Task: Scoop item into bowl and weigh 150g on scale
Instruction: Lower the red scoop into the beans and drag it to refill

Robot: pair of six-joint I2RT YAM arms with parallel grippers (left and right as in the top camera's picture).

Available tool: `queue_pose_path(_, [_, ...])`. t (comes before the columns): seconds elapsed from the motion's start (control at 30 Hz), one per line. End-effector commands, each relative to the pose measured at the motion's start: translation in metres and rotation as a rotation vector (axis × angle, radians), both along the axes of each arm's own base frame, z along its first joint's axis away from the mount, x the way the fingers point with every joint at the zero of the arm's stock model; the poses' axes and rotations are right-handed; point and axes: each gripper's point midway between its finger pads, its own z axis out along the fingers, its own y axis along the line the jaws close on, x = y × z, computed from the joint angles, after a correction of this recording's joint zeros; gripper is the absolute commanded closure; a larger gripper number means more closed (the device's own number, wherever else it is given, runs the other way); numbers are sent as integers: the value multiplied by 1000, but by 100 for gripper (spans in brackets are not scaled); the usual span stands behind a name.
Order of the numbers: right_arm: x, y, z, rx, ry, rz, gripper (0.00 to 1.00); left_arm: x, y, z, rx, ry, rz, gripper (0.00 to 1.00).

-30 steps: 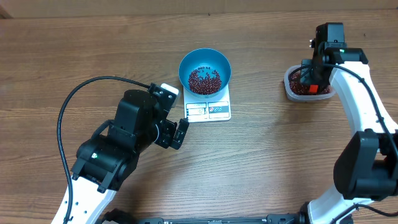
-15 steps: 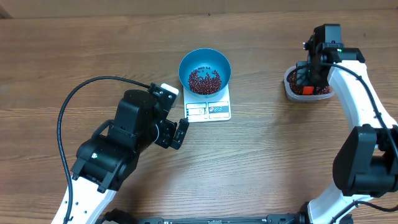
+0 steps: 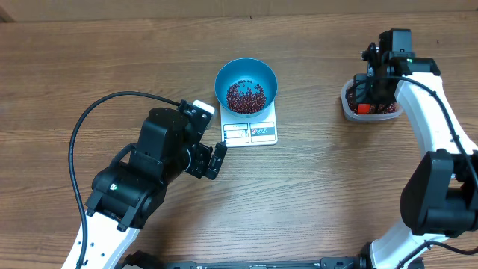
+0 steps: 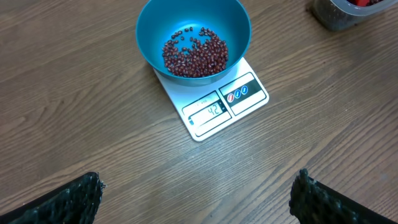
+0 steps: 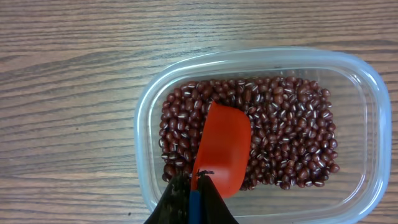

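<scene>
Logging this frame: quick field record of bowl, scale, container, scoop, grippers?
blue bowl: on white scale, thin layer of red beans inside
scale display: appears to read 42
clear container: holds more beans, orange scoop lying in them
right gripper: shut on scoop handle
left gripper: open, empty, above table near scale

We're at a robot lab bench here: a wood-grain table (image 3: 314, 194), the left arm (image 3: 142, 179) trailing its cable (image 3: 82, 127), the right arm (image 3: 429, 112), a kitchen scale (image 3: 250, 133) staged between them.
</scene>
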Motion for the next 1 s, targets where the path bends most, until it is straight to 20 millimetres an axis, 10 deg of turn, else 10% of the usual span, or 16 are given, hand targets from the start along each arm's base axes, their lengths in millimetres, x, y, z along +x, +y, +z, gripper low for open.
queue_pose_path(0.0, [-2, 0, -3, 73, 5, -2, 96, -1, 0, 0, -1, -3, 2, 1])
queue_pose_path(0.97, [-7, -54, 1, 176, -36, -80, 96, -1, 0, 0, -1, -3, 2, 0])
